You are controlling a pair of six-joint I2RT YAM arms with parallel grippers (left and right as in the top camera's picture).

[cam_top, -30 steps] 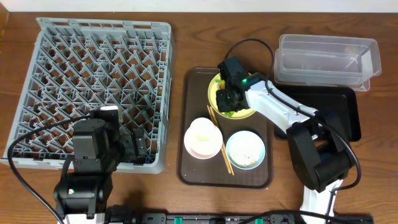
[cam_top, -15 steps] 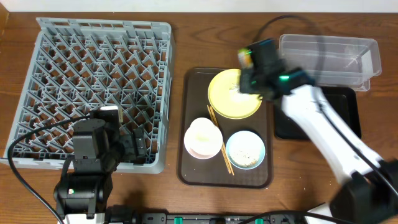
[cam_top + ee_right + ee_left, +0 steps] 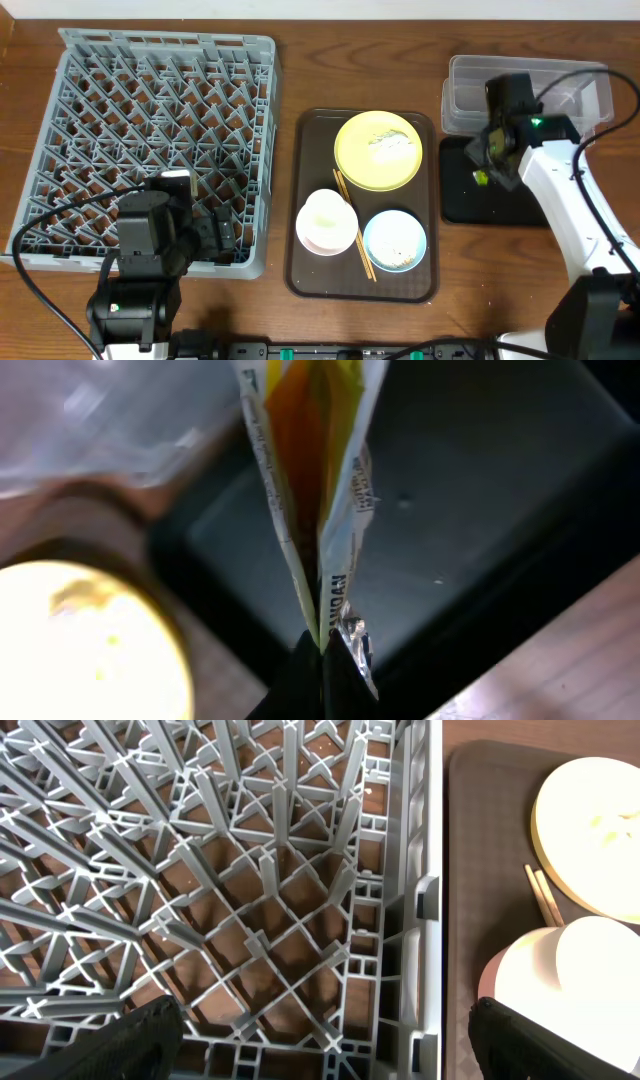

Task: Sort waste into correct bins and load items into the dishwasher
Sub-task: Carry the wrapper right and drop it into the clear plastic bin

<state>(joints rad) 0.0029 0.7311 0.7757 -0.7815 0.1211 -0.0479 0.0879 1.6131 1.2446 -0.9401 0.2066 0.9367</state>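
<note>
Tabletop, from above: brown wooden table [image 3: 360, 60]; grey dish rack [image 3: 165, 38] at left, brown serving tray [image 3: 310, 200] in the middle, clear tub [image 3: 560, 75] and black tray [image 3: 460, 200] at right.
Dishes, from above: yellow plate [image 3: 355, 165], pink bowl [image 3: 327, 221], blue bowl [image 3: 372, 232] and chopsticks [image 3: 363, 255] all sit on the serving tray; food scraps [image 3: 390, 145] lie on the plate; no dishes in the rack.
Right gripper [image 3: 487, 165], from above: over the black tray's left part, just beside the tub.
Left wrist view: left gripper [image 3: 330, 1050] spread wide with nothing between its fingers, hovering above the rack's corner nearest the serving tray; the pink bowl is just past the rack wall.
Right wrist view: fingertips pinched tight on the lower end of the snack wrapper [image 3: 320, 490], which hangs over the black tray.
Progress: I'd call it early. One piece of waste is nearly binned; scraps and every dish remain.
</note>
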